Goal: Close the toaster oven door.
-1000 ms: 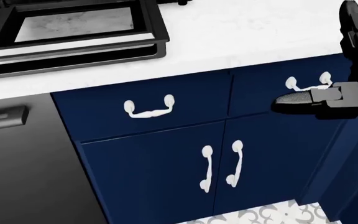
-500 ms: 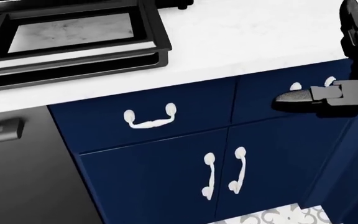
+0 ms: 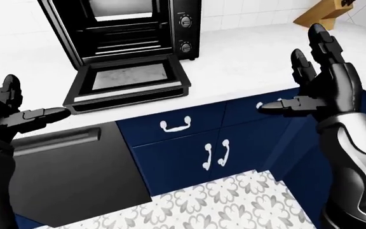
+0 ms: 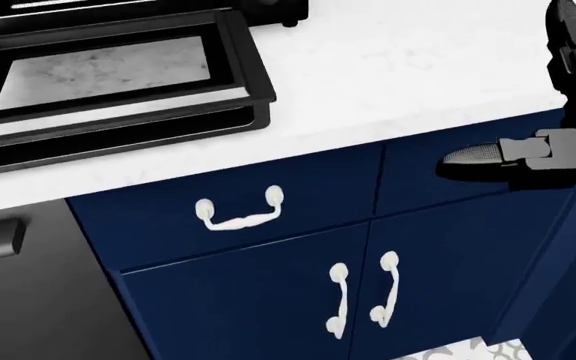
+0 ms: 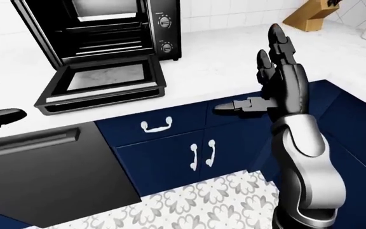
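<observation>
A black toaster oven (image 3: 132, 28) stands on the white counter (image 3: 246, 62) at the top of the left-eye view. Its glass door (image 3: 127, 83) hangs fully open, lying flat out over the counter toward me. My left hand (image 3: 8, 112) is open at the left edge, below and left of the door, touching nothing. My right hand (image 3: 319, 78) is open at the right, fingers raised and thumb pointing left, well away from the oven. In the head view the door (image 4: 108, 82) fills the top left.
Navy cabinets with white handles (image 3: 175, 125) sit under the counter. A black dishwasher front (image 3: 69, 167) is at lower left. A wooden knife block (image 3: 323, 12) stands at top right. Patterned floor tiles (image 3: 214, 200) lie below.
The head view has shifted: the counter edge and drawers slid downward in the picture, so the camera moved. The right hand holds the same spot in view, and the door stays open.
</observation>
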Robot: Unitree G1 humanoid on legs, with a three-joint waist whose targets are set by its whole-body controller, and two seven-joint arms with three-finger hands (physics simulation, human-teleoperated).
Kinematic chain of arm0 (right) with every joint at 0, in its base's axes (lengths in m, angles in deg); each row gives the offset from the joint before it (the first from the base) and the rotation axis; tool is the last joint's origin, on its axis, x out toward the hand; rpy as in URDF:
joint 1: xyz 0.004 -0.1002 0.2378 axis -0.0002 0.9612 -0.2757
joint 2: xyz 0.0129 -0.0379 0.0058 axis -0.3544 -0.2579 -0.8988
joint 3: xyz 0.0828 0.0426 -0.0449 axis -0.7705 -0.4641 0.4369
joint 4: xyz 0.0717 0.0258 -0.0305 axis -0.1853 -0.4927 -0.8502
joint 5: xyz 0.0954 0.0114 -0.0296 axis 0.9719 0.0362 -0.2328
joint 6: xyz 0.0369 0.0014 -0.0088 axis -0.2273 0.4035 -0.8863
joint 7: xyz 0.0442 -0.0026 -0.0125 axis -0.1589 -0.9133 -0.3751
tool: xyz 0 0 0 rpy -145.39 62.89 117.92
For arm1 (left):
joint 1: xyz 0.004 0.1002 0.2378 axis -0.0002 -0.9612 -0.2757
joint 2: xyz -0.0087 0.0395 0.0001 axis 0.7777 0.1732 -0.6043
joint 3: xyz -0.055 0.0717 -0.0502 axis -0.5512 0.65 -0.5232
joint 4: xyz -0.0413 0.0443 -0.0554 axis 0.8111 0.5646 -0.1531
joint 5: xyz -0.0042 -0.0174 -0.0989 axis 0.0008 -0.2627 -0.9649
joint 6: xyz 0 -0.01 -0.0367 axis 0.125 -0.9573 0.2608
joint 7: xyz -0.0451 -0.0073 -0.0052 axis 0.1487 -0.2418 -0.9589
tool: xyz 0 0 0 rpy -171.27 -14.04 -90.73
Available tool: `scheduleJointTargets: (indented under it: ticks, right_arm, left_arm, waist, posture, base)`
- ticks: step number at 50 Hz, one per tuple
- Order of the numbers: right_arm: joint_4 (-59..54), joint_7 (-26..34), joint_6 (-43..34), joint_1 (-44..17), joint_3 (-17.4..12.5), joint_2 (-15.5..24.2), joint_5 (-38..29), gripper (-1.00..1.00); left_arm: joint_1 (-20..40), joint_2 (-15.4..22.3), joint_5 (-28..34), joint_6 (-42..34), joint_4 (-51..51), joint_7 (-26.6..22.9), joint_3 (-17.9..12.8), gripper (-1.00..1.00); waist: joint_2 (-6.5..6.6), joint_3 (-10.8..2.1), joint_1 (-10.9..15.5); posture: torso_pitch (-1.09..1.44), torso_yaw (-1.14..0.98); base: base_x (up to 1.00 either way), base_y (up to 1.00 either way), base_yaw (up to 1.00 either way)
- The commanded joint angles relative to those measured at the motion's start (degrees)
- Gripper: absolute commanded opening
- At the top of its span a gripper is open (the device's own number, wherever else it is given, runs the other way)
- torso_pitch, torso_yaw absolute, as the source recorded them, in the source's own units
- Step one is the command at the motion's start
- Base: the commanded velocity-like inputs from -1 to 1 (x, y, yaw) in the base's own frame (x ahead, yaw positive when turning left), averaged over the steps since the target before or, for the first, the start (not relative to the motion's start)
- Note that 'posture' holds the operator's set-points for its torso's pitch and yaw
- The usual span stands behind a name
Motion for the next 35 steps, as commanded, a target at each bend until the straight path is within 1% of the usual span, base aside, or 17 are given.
scheduleJointTargets:
  ticks: [1, 4, 5, 6, 7, 8, 12, 16, 18, 19, 20, 21, 28, 30, 31, 33, 35]
  right_arm:
    - [1.68, -0.38, 2.13, -1.39, -1.07, 0.83, -0.34, 1.0]
    - [1.8, -0.45, 2.03, -1.39, -0.96, 0.73, -0.32, 1.0]
    - [2.01, -0.54, 1.72, -1.53, -1.05, 0.75, -0.15, 1.0]
    - [2.0, -0.58, 1.68, -1.57, -1.07, 0.75, -0.12, 1.0]
    - [1.95, -0.58, 1.75, -1.57, -1.04, 0.77, -0.12, 1.0]
    - [1.91, -0.58, 1.83, -1.53, -1.0, 0.76, -0.15, 1.0]
    - [1.75, -0.58, 1.94, -1.59, -0.88, 0.76, -0.24, 1.0]
    - [1.65, -0.53, 2.05, -1.54, -0.96, 0.83, -0.3, 1.0]
    - [1.68, -0.53, 1.94, -1.65, -0.97, 0.86, -0.25, 1.0]
    - [1.67, -0.53, 1.91, -1.69, -1.0, 0.89, -0.22, 1.0]
    - [1.63, -0.53, 1.92, -1.72, -1.04, 0.92, -0.21, 1.0]
    - [1.59, -0.53, 1.91, -1.77, -1.05, 0.95, -0.2, 1.0]
    - [1.68, -0.8, 1.4, -2.29, -1.24, 1.25, 0.14, 1.0]
    - [1.72, -0.82, 1.37, -2.27, -1.22, 1.34, 0.2, 1.0]
    - [1.54, -0.8, 1.65, -2.03, -1.15, 1.29, 0.04, 1.0]
    - [1.75, -0.81, 1.5, -2.01, -1.14, 1.28, 0.12, 1.0]
    - [1.85, -0.89, 1.29, -2.16, -1.2, 1.34, 0.19, 1.0]
  left_arm:
    - [1.33, 1.02, -0.31, 2.01, -2.19, -0.35, -0.35, 1.0]
    - [1.33, 1.07, -0.32, 1.98, -2.19, -0.37, -0.42, 1.0]
    - [1.34, 1.1, -0.36, 1.95, -2.19, -0.36, -0.47, 1.0]
    - [1.36, 1.12, -0.37, 1.96, -2.12, -0.36, -0.48, 1.0]
    - [1.36, 1.16, -0.34, 2.01, -2.06, -0.38, -0.49, 1.0]
    - [1.4, 1.2, -0.41, 1.98, -2.02, -0.4, -0.55, 1.0]
    - [1.28, 1.12, -0.47, 1.96, -2.16, -0.34, -0.46, 1.0]
    - [1.24, 1.16, -0.58, 1.86, -2.22, -0.32, -0.6, 1.0]
    - [1.32, 1.23, -0.69, 1.7, -2.31, -0.27, -0.63, 1.0]
    - [1.3, 1.23, -0.7, 1.69, -2.32, -0.26, -0.66, 1.0]
    - [1.32, 1.27, -0.73, 1.69, -2.31, -0.27, -0.7, 1.0]
    - [1.32, 1.29, -0.76, 1.68, -2.3, -0.25, -0.73, 1.0]
    - [1.48, 1.45, -0.97, 1.56, -2.32, -0.09, -0.75, 1.0]
    - [1.53, 1.55, -1.07, 1.47, -2.32, -0.05, -0.81, 1.0]
    - [1.52, 1.6, -1.03, 1.57, -2.26, -0.06, -0.79, 1.0]
    - [1.55, 1.67, -1.08, 1.55, -2.2, -0.04, -0.84, 1.0]
    - [1.5, 1.72, -1.15, 1.52, -2.27, -0.06, -0.88, 1.0]
  waist:
    - [0.05, -0.82, -0.21]
    - [-2.49, -0.74, 0.01]
    - [-3.99, -0.91, 0.08]
    - [-6.03, -1.74, -0.01]
    - [-3.34, -1.11, -0.61]
    - [-4.3, -1.25, -0.29]
    - [-3.07, -1.39, -0.52]
    - [-0.18, -0.55, -0.8]
    - [2.97, -1.3, -1.08]
    - [3.59, -1.95, -1.44]
    - [2.5, -1.25, -0.59]
    - [3.01, -0.79, -0.86]
    - [-1.08, -0.57, -0.31]
    - [-3.13, -0.7, -0.11]
    - [-4.82, -1.28, -0.07]
    - [-3.68, -1.1, -0.55]
    - [-3.94, -1.06, -0.5]
  posture:
    - [0.0, 0.0]
    - [0.0, 0.0]
    - [0.0, 0.0]
    - [0.0, 0.0]
    - [0.0, 0.0]
    - [0.0, 0.0]
    - [0.0, 0.0]
    - [0.0, 0.0]
    - [0.0, 0.0]
    - [0.0, 0.0]
    - [0.0, 0.0]
    - [0.0, 0.0]
    - [0.0, 0.0]
    - [0.0, 0.0]
    - [0.0, 0.0]
    - [0.0, 0.0]
    - [0.0, 0.0]
  base:
    - [0.11, 0.05, 0.0]
    - [0.11, 0.07, 0.0]
    - [0.1, 0.07, 0.0]
    - [0.1, 0.08, 0.0]
    - [0.09, 0.08, 0.0]
    - [0.1, 0.08, 0.0]
    - [0.1, 0.08, 0.0]
    - [0.1, 0.08, 0.0]
    - [0.1, 0.09, 0.0]
    - [0.1, 0.09, 0.0]
    - [0.1, 0.09, 0.0]
    - [0.09, 0.09, 0.0]
    - [0.1, 0.09, 0.0]
    - [0.11, 0.09, 0.0]
    - [0.1, 0.09, 0.0]
    - [0.11, 0.1, 0.0]
    - [0.11, 0.1, 0.0]
